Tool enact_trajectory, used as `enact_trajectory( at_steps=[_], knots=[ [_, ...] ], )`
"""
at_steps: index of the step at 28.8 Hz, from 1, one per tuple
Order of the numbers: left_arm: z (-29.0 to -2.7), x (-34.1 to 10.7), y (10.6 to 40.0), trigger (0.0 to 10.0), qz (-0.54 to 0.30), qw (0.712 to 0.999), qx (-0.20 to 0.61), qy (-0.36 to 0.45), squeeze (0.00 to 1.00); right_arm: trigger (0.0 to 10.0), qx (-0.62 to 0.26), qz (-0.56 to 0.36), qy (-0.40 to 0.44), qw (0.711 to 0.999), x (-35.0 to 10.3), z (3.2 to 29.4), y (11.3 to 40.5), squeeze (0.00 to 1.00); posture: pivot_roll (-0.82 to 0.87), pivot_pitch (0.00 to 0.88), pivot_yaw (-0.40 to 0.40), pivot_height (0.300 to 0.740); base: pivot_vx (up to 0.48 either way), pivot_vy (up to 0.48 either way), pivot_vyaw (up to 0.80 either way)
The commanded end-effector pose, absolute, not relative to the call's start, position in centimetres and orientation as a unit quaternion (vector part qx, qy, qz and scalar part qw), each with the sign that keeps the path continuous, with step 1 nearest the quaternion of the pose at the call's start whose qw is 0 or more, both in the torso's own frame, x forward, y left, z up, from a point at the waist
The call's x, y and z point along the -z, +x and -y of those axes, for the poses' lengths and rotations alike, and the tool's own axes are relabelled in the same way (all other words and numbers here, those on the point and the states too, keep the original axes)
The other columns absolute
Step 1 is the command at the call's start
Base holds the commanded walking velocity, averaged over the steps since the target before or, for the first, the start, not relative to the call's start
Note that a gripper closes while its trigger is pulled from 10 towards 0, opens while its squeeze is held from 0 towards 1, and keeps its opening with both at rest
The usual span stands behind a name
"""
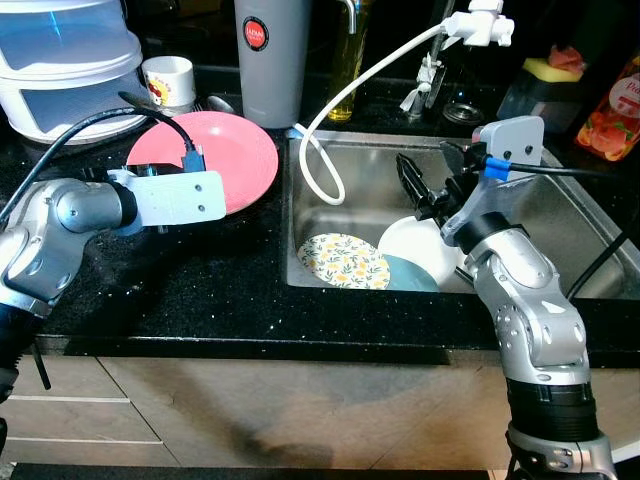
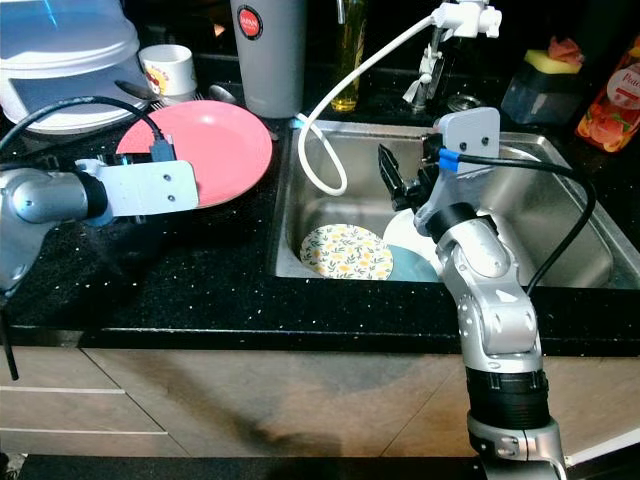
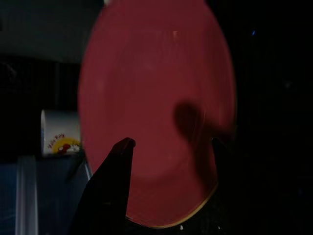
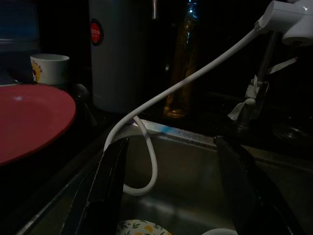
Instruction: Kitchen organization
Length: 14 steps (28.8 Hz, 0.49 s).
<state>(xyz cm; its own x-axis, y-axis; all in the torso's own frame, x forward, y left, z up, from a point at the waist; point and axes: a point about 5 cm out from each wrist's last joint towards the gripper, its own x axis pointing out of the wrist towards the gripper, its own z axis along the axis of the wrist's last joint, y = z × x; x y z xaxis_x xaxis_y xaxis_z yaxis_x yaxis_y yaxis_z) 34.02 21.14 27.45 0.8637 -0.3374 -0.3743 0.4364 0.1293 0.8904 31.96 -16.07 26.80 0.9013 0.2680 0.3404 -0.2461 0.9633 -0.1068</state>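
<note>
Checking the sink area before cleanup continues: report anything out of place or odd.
The white hose runs from the tap fitting and droops in a loose loop into the sink, dangling near the floral plate. The pink plate sits on the counter, its rim close to the sink's edge.

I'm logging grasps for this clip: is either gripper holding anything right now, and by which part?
Nothing is held. The left gripper is open over the pink plate; the right gripper is open above the sink.

Speckled glossy black stone countertop (image 1: pixel 200 280); brushed stainless-steel sink (image 1: pixel 560 215); smooth glazed pink plate (image 1: pixel 235 150); white plastic hose (image 1: pixel 345 95).
</note>
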Motion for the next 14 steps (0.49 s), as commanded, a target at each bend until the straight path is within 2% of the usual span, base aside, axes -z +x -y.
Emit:
enact_trajectory(
  at_steps=[1, 8, 14],
  knots=[
    [-20.2, -27.6, 33.8, 10.0, -0.024, 0.743, 0.277, 0.609, 0.0, 10.0, -0.128, 0.179, -0.033, 0.975, -26.9, 16.4, 32.0, 0.0, 0.05, 0.086, -0.072, 0.74, 0.0, 0.0, 0.0],
    [-19.1, -28.4, 33.2, 10.0, 0.009, 0.743, 0.307, 0.595, 0.0, 10.0, -0.128, 0.18, -0.032, 0.975, -26.9, 16.4, 32.0, 0.0, 0.05, 0.083, -0.074, 0.74, 0.0, 0.0, 0.0],
    [-20.3, -27.4, 34.1, 10.0, -0.02, 0.736, 0.283, 0.615, 0.0, 10.0, -0.128, 0.182, -0.03, 0.974, -27.0, 16.4, 32.1, 0.0, 0.06, 0.079, -0.071, 0.74, 0.0, 0.0, 0.0]
  ],
)
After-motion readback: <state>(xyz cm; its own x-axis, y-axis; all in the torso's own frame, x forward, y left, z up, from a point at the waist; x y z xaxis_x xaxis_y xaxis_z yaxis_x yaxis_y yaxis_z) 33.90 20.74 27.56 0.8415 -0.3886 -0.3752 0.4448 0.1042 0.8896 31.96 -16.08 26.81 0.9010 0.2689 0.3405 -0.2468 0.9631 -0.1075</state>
